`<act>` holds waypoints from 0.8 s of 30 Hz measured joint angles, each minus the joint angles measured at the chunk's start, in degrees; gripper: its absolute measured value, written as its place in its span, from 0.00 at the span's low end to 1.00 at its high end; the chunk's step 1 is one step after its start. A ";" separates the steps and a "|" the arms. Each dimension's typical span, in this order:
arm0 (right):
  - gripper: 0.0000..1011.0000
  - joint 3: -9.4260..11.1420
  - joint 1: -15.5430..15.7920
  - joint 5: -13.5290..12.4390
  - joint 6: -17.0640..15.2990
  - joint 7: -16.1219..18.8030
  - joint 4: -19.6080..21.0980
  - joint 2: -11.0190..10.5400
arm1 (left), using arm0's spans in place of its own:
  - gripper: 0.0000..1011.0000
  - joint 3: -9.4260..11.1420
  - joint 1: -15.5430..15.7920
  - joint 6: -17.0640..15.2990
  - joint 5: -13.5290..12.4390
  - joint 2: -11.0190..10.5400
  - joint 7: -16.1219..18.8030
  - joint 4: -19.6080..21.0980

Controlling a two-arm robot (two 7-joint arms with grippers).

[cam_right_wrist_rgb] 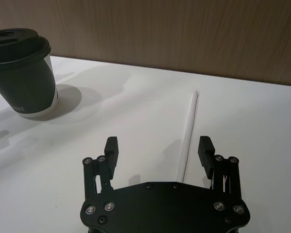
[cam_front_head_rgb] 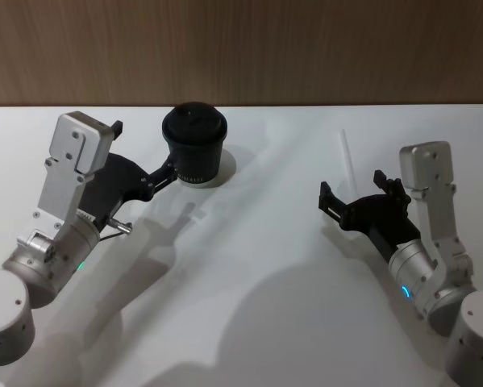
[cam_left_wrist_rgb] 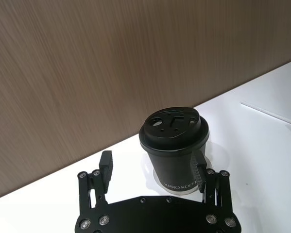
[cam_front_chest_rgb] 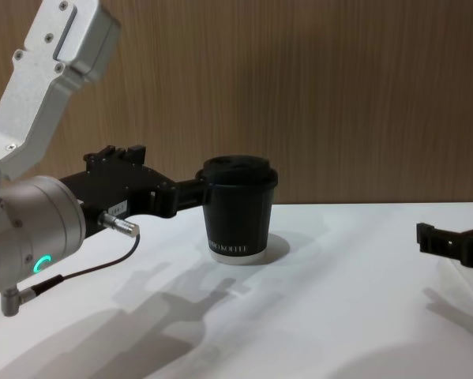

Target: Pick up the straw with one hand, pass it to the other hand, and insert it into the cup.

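While the thin white straw (cam_right_wrist_rgb: 189,127) lies flat on the white counter (cam_right_wrist_rgb: 135,111), the right gripper (cam_right_wrist_rgb: 158,144) hovers over it, jaws spread — the straw runs between them. The left gripper (cam_left_wrist_rgb: 152,159), jaws also spread, sits at the upright lidded black paper cup (cam_left_wrist_rgb: 177,145).

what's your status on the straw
Left gripper open beside the cup. Right gripper open, straw between its fingers. Straw flat on the table, not gripped. Nothing in the way.

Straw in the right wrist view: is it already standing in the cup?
No, the straw lies flat on the table, well apart from the cup.
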State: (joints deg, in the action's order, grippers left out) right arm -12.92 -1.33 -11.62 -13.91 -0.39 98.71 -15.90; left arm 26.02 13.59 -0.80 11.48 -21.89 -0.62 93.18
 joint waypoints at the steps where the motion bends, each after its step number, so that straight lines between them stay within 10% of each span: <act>1: 0.99 -0.01 -0.03 0.07 -0.02 0.02 -0.11 0.00 | 0.99 0.00 0.00 0.00 0.00 0.00 0.00 0.00; 24: 0.99 1.15 -0.47 0.14 -0.70 1.05 -3.36 1.47 | 0.99 0.00 0.00 0.00 0.00 0.00 0.00 0.00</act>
State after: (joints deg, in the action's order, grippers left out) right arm -11.77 -1.80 -11.48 -14.61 0.67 95.35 -14.43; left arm 26.03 13.59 -0.80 11.48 -21.89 -0.63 93.18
